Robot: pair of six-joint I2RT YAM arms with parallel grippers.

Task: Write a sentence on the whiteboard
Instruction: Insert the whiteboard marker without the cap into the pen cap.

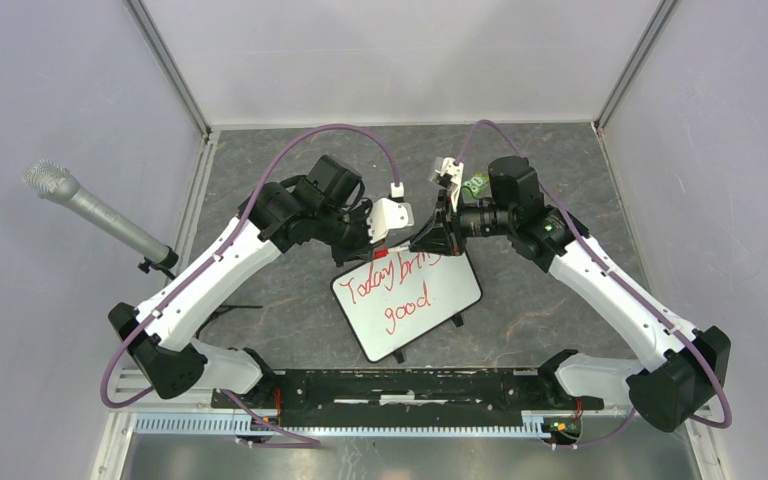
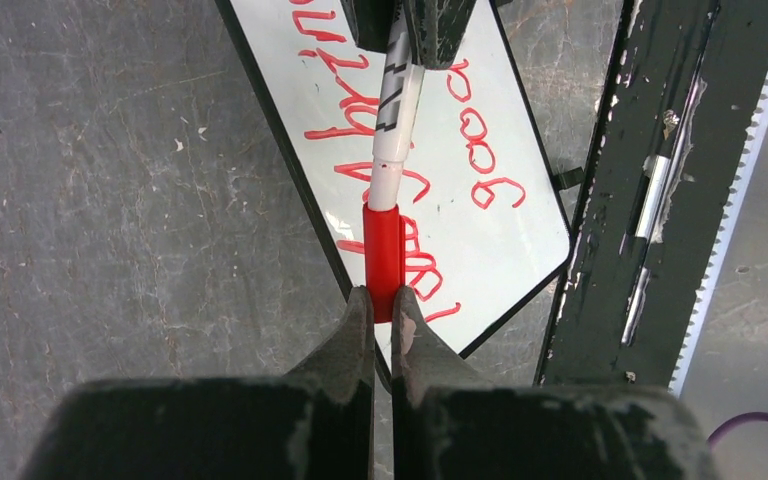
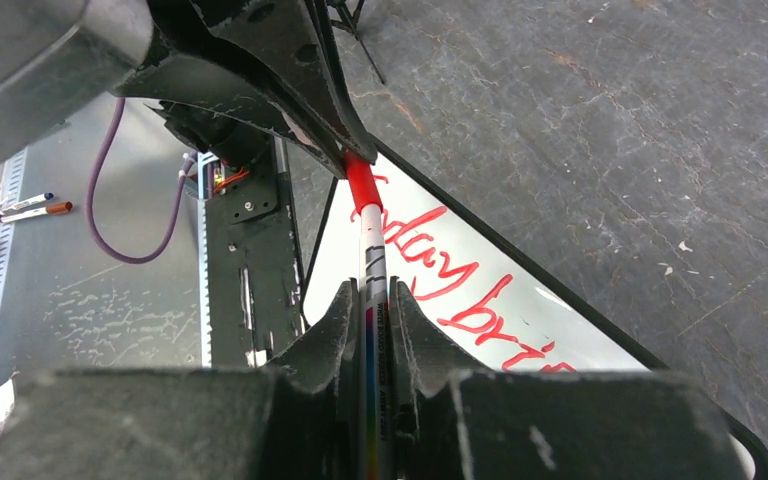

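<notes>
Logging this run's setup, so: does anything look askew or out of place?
The whiteboard lies skewed, turned diagonally in the top view, so the red sentence runs slanted. Also unusual: both grippers hold one marker, the left gripper clamped on its red cap, the right gripper on the barrel.

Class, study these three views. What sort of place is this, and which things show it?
Most likely a robotics lab test cell: a left arm and right arm bolted to one rail, plain panels walling in the grey tabletop, a microphone mounted at the left.
</notes>
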